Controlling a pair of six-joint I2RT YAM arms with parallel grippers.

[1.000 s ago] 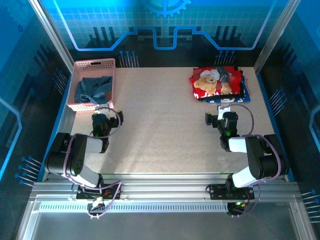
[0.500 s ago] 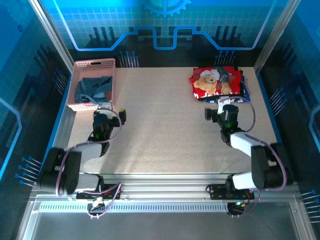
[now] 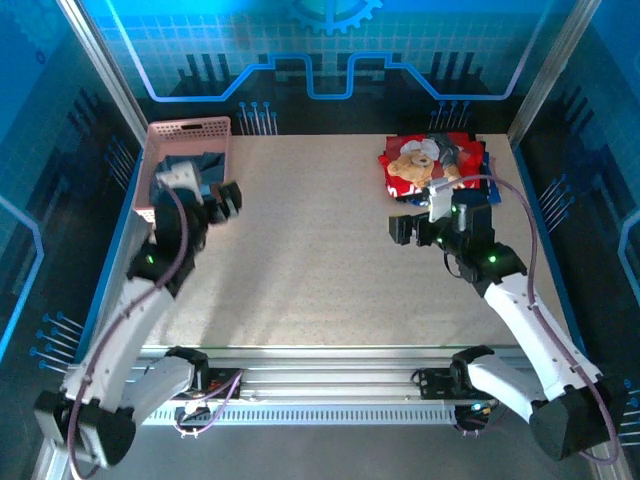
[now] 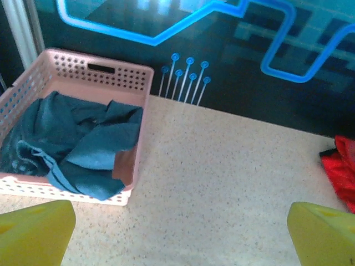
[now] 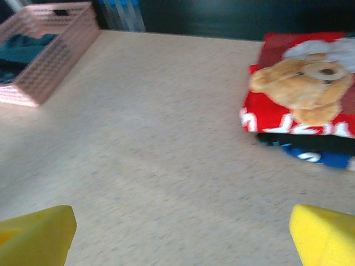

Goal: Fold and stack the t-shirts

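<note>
The slate-blue t-shirt [image 4: 72, 144] lies crumpled inside the pink basket [image 4: 138, 83], one corner hanging over the near rim; from above the slate-blue t-shirt [image 3: 190, 172] sits at the table's back left. My left gripper [image 3: 205, 200] hovers just in front of the basket, open, its yellow fingertips [image 4: 33, 233] wide apart over bare table. At the back right lies a folded stack: the red teddy-bear shirt [image 5: 299, 94] on top, a black one [image 5: 310, 141] and a dark blue one [image 5: 327, 158] beneath. My right gripper [image 3: 435, 222] hangs open in front of that stack, holding nothing.
The speckled table [image 3: 310, 260] stretches between basket and stack. The pink basket [image 5: 55, 50] stands against the left edge. Metal frame posts and blue panels enclose the back and sides. The edge of the red shirt [image 4: 341, 166] shows at the far right of the left wrist view.
Both arms have lifted from their folded pose and reached away from the bases. The left gripper went toward the basket, the right toward the table's middle.
</note>
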